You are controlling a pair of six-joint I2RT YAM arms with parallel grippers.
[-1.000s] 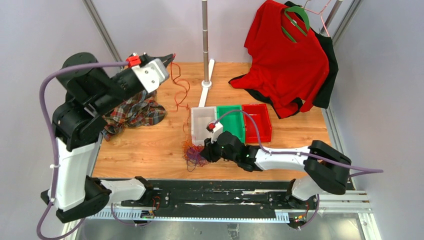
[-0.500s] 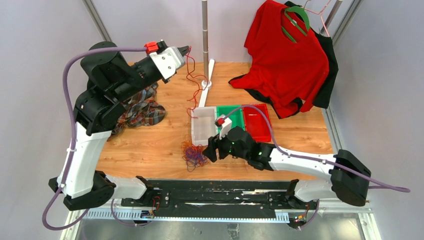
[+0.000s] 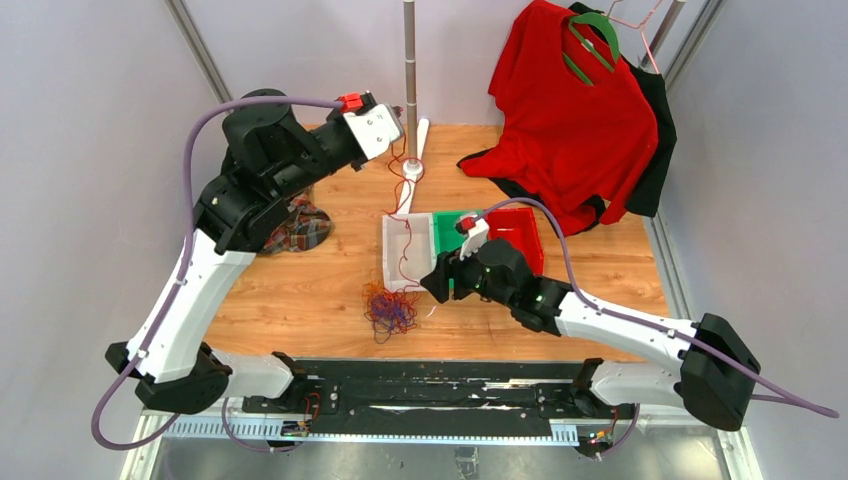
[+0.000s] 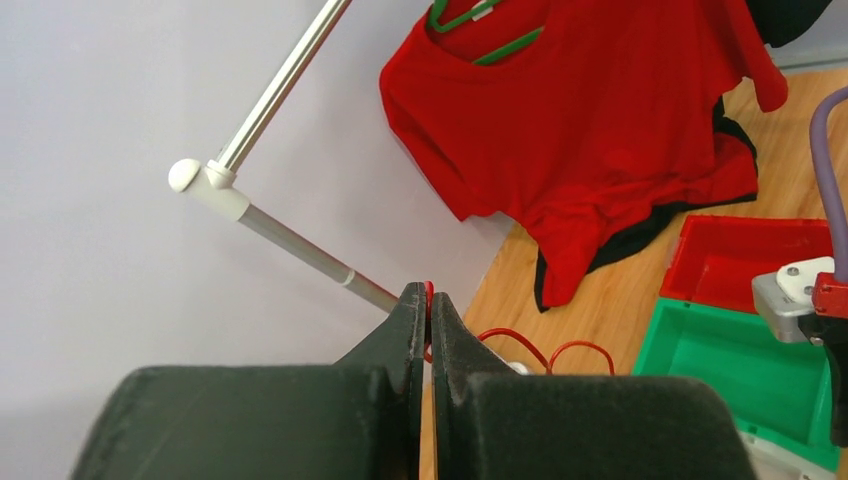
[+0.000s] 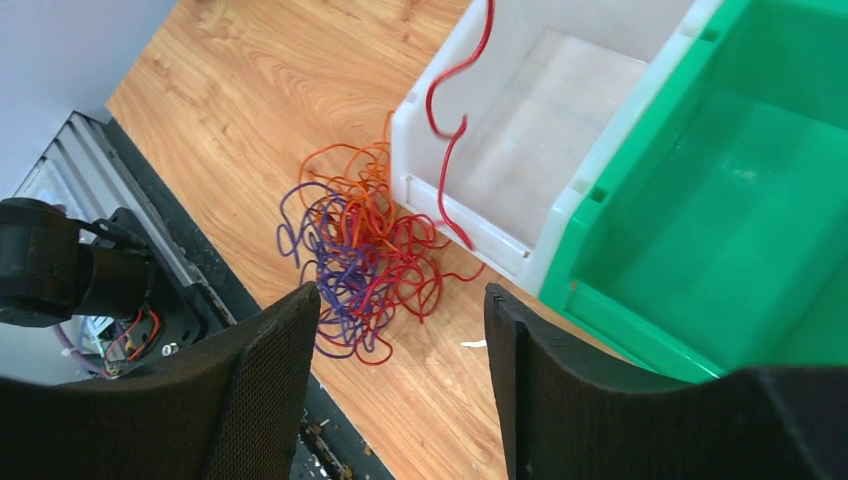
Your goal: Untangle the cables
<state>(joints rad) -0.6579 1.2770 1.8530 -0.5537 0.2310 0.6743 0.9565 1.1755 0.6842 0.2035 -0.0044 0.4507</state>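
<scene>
The left gripper (image 4: 428, 300) is high at the far side, pinched shut on one red cable (image 3: 404, 215) that runs down over the white bin (image 5: 500, 250) to the tangle (image 5: 360, 265) on the near surface (image 3: 300, 290). That height looks meant to draw the strand free. The right gripper (image 5: 398, 310) hovers to the right of the tangle, jaws apart, likely ready to pin the rest down.

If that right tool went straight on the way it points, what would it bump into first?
Most likely the tangled heap of thin red, orange and purple cables on the wooden table. In the wrist view it sits straight ahead of the open right tool, though depth is unclear.
</scene>
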